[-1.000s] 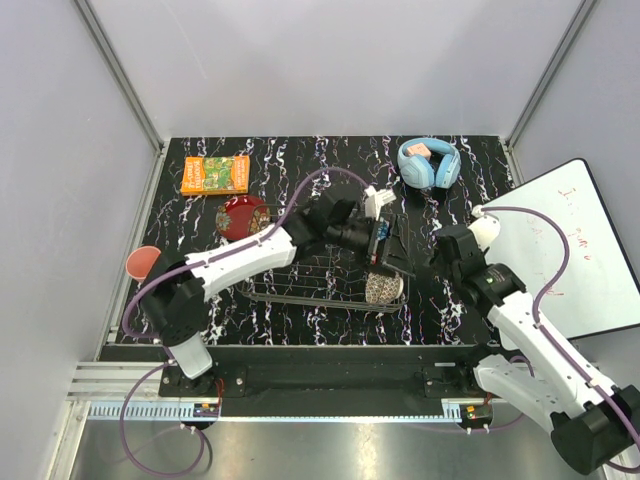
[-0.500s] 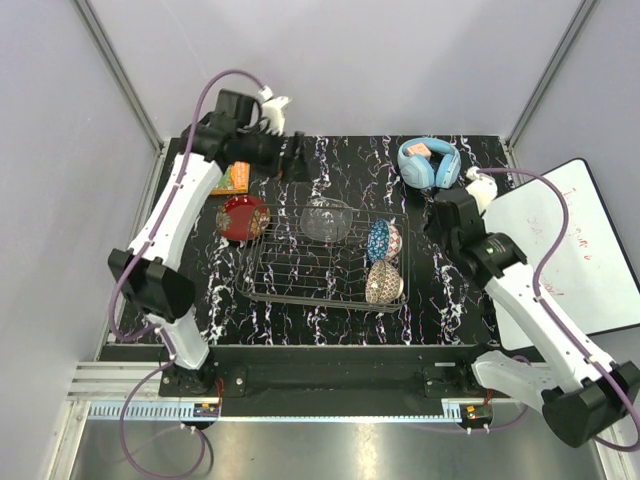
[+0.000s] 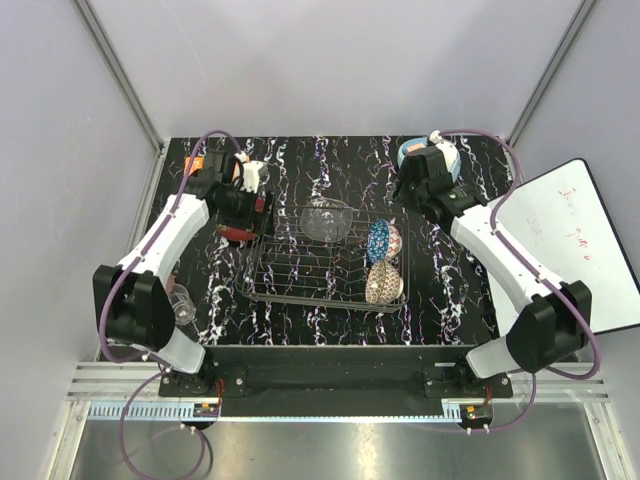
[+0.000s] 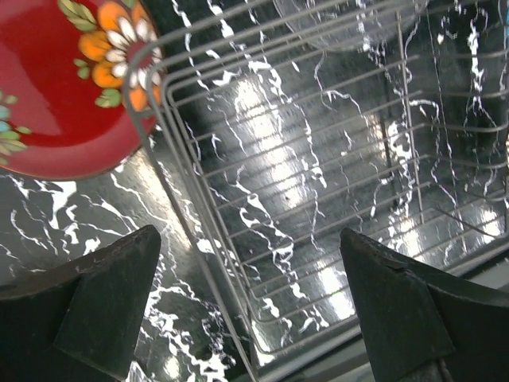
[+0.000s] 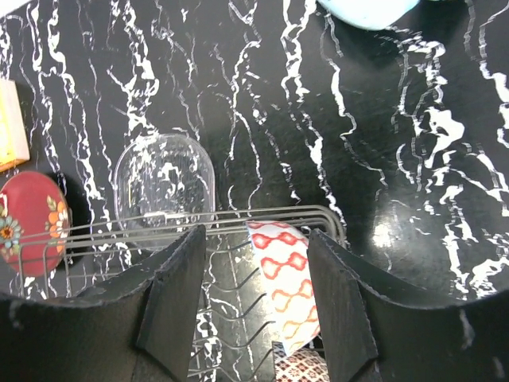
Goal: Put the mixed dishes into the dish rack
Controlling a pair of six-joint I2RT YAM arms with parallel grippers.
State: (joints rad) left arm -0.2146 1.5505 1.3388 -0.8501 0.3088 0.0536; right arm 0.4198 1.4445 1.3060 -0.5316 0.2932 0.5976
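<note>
The dish rack (image 3: 300, 285) holds a clear glass bowl (image 3: 325, 220), a blue patterned bowl (image 3: 378, 240) and a beige patterned bowl (image 3: 383, 283), all on edge. A glossy red plate (image 4: 56, 87) with flowers lies just outside the rack's left rim (image 4: 171, 151). My left gripper (image 3: 262, 212) hangs wide open over that rim beside the plate, with nothing between its fingers (image 4: 103, 302). My right gripper (image 5: 254, 294) is open above the rack's far right corner; the patterned bowl (image 5: 282, 278) shows below the gap. A clear stemmed glass (image 3: 182, 303) lies at the left. The salmon-pink cup is hidden.
Light blue headphones (image 3: 415, 152) sit at the back right, partly behind my right arm. An orange-green book (image 3: 195, 163) peeks out behind my left arm. A whiteboard (image 3: 575, 240) lies off the table's right edge. Grey walls close in the back and sides.
My left arm left the rack's right side, swung to the far left corner, then came down by the red plate. My right arm reached farther back over the rack's corner.
</note>
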